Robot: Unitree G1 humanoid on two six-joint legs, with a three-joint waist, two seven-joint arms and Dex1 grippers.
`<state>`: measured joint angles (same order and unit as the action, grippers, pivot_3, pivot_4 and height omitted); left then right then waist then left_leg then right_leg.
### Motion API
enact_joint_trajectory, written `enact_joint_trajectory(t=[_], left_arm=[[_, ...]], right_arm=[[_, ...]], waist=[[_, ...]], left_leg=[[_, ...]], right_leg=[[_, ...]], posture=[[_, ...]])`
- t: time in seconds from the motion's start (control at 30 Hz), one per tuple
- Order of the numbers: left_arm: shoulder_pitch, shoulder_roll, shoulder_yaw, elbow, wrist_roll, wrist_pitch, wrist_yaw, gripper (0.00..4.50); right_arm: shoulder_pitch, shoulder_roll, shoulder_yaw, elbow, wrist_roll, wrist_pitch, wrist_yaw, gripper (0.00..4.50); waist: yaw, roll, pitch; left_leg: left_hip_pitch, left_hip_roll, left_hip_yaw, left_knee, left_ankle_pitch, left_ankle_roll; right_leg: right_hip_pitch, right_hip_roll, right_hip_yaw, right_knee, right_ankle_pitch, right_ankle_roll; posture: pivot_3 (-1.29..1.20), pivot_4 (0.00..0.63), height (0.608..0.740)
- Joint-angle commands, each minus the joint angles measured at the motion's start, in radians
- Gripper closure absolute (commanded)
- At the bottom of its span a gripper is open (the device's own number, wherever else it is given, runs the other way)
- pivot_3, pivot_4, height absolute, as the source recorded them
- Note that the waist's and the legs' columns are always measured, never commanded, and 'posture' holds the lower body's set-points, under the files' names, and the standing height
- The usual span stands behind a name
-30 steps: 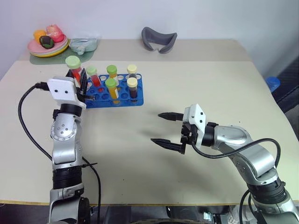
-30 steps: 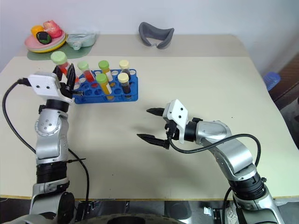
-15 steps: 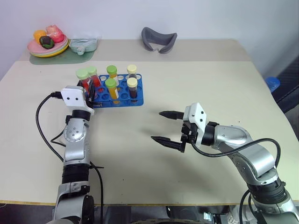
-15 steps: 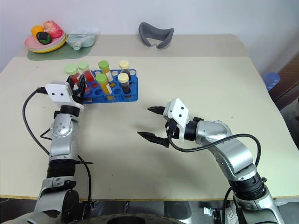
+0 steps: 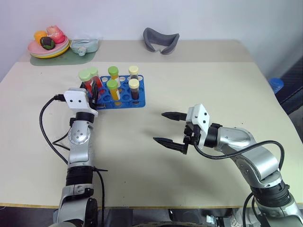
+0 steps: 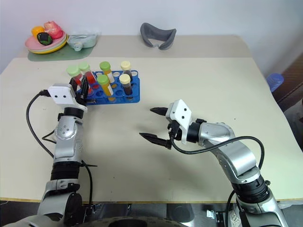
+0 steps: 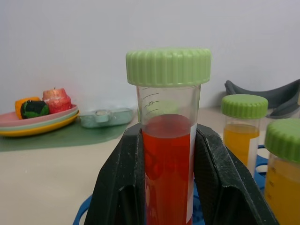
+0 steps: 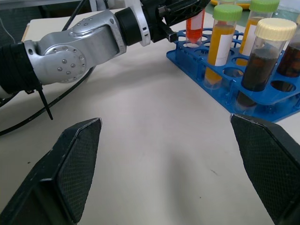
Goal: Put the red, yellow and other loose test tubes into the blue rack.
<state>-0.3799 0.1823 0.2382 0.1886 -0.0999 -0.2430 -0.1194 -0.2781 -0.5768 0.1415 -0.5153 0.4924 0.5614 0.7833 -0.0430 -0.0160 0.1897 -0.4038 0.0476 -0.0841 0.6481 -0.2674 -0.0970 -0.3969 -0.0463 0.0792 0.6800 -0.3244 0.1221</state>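
My left gripper [image 7: 167,136] is shut on a loose test tube [image 7: 168,154] of red liquid with a pale-green cap [image 5: 84,74], held upright at the left end of the blue rack [image 5: 138,101]. In the right wrist view the lower end of this red tube [image 8: 194,29] reaches a corner hole of the rack [image 8: 262,101]. Several other tubes stand in the rack: red [image 5: 96,78], yellow [image 5: 112,89] and brown [image 5: 134,87]. My right gripper [image 5: 158,127] hovers open over bare table, to the right of the rack and nearer me, holding nothing.
A plate of toy food [image 5: 47,45] on a pale green mat sits at the back left corner. A grey curved object [image 5: 161,40] lies at the back middle. A black cable [image 5: 47,137] loops beside my left arm. The table's right edge runs past my right arm.
My left gripper has come down and slightly right with the red tube, from above the rack's left end to hole level; since half a second ago it has hardly moved. The right arm stayed still.
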Motion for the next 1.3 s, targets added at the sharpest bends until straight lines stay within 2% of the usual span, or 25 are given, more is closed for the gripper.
enact_joint_trajectory(t=[0.03, 0.47, 0.67, 0.97, 1.03, 1.1, 1.17, 1.3], left_arm=[[0.028, -0.010, -0.008, -0.058, -0.028, 0.039, 0.003, 3.68], [0.020, -0.008, -0.033, -0.088, -0.012, 0.091, 0.022, 3.68], [0.032, 0.002, -0.031, -0.153, -0.035, 0.132, 0.017, 0.83], [0.156, 0.131, 0.052, -0.415, -0.195, 0.316, -0.088, 0.83], [0.265, 0.269, 0.177, -0.481, -0.319, 0.420, -0.224, 0.83], [0.356, 0.362, 0.243, -0.527, -0.385, 0.487, -0.306, 0.83], [0.440, 0.415, 0.286, -0.528, -0.401, 0.497, -0.362, 0.83], [0.577, 0.463, 0.342, -0.512, -0.389, 0.493, -0.440, 0.83]], right_arm=[[0.003, 0.002, -0.017, -0.022, 0.004, -0.019, 0.002, 0.00], [0.004, 0.014, -0.005, -0.024, 0.003, -0.017, -0.003, 0.00], [0.011, 0.014, -0.012, -0.028, 0.004, -0.017, -0.008, 0.00], [0.008, 0.002, -0.066, 0.008, 0.011, -0.028, -0.007, 0.00], [0.014, -0.046, -0.137, 0.049, 0.021, -0.021, 0.018, 0.00], [0.025, -0.091, -0.196, 0.095, 0.019, -0.032, 0.043, 0.00], [0.030, -0.116, -0.247, 0.148, 0.017, -0.045, 0.045, 0.00], [0.049, -0.164, -0.328, 0.274, -0.015, -0.093, 0.066, 0.00]], waist=[[0.000, 0.000, 0.000], [0.002, 0.000, 0.000], [-0.001, 0.000, 0.000], [0.001, 0.000, 0.000], [-0.003, -0.001, 0.000], [-0.015, 0.000, 0.001], [-0.009, 0.000, 0.001], [-0.001, 0.000, 0.001]], left_leg=[[0.000, 0.000, 0.000, 0.000, 0.000, 0.000], [0.000, 0.000, 0.000, 0.000, 0.000, 0.000], [0.000, 0.000, 0.000, 0.000, 0.000, 0.000], [0.000, 0.000, 0.000, -0.001, 0.000, 0.000], [0.000, 0.000, 0.000, -0.001, 0.000, 0.000], [0.000, 0.001, 0.000, -0.002, 0.000, 0.000], [0.000, 0.001, 0.000, -0.003, 0.000, 0.001], [0.005, 0.000, 0.001, -0.003, -0.001, 0.001]], right_leg=[[0.000, 0.000, 0.000, 0.000, 0.000, 0.000], [0.000, 0.000, 0.000, 0.000, 0.000, 0.000], [0.000, 0.000, 0.000, 0.000, 0.000, 0.000], [0.000, 0.000, 0.000, 0.000, 0.000, 0.000], [0.001, 0.000, 0.000, -0.001, 0.000, 0.000], [-0.001, 0.001, 0.001, -0.001, 0.000, 0.000], [0.000, 0.000, 0.000, -0.002, 0.000, 0.000], [0.005, 0.000, 0.001, -0.004, 0.000, -0.001]], posture=[[0.00, 0.150, 0.740], [0.00, 0.150, 0.740], [0.00, 0.150, 0.740], [0.00, 0.150, 0.740], [0.00, 0.150, 0.740], [0.00, 0.150, 0.740], [0.00, 0.150, 0.740], [0.00, 0.150, 0.740]])
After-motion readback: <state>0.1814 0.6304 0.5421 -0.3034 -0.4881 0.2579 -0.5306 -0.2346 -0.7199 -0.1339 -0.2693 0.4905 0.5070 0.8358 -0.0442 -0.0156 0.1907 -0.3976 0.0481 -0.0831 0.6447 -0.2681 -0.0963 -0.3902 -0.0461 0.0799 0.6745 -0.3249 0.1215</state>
